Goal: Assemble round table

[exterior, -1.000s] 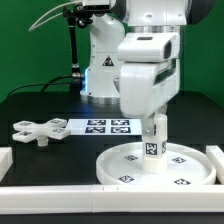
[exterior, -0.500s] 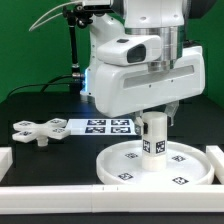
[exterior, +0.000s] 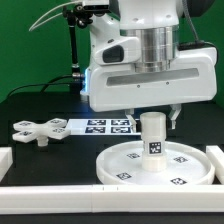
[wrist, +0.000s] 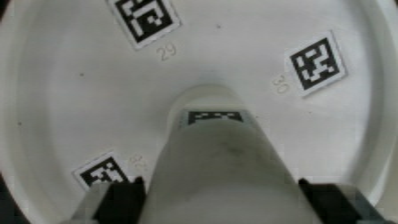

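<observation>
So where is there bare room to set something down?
Bare black table between the cross piece, the front rail and the disc; also beyond the cross piece. Crowded at the disc, where the hand grips the post.

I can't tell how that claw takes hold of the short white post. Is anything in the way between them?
Nothing visible stands between them. The gripper is closed around the top of the post, which stands upright on the round disc. In the wrist view its fingers sit on either side of the post, with no other part in between.
</observation>
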Controlling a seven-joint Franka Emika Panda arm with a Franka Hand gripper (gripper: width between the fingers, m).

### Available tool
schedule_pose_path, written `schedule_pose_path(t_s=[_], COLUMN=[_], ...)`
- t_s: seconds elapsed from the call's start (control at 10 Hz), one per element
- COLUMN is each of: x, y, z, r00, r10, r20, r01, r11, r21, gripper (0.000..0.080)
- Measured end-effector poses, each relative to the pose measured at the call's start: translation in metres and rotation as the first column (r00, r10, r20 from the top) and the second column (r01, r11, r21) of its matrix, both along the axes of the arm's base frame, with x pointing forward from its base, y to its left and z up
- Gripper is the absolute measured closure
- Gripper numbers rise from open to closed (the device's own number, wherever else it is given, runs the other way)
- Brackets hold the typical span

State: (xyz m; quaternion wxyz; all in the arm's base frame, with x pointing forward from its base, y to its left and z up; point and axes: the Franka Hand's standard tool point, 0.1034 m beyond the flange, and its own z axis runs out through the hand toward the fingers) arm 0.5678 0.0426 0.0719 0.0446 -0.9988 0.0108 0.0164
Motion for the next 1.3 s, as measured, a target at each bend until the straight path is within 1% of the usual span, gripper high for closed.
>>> schedule_pose_path(t_s=[0.2,0.3,0.4,0.6,0.8,0.9,1.1,1.2,1.3], x=[0.0006,-0.0009,-0.001,-0.001,-0.0011,-0.0011,-0.0011,-0.0004,0.0035], y=[0.0007,0.001,0.0003,0.0015,0.0025,0.0031,0.0039,0.0038,0.0009], z=[0.0,-0.0011,-0.0013,-0.0014,-0.0016,-0.0017,-0.0017,-0.0019,-0.0017], r00=[0.974,0.912,0.858,0.783,0.722,0.668,0.6,0.531,0.397], r10=[-0.226,-0.407,-0.51,-0.617,-0.686,-0.737,-0.791,-0.838,-0.907], r20=[-0.016,-0.045,-0.069,-0.084,-0.095,-0.104,-0.115,-0.123,-0.139], r01=[0.226,0.408,0.513,0.62,0.689,0.741,0.796,0.844,0.917], r11=[0.974,0.913,0.858,0.784,0.724,0.672,0.605,0.536,0.398], r21=[0.003,0.018,0.03,0.017,0.007,0.0,-0.008,-0.012,0.021], gripper=[0.039,0.039,0.039,0.039,0.039,0.039,0.039,0.039,0.039])
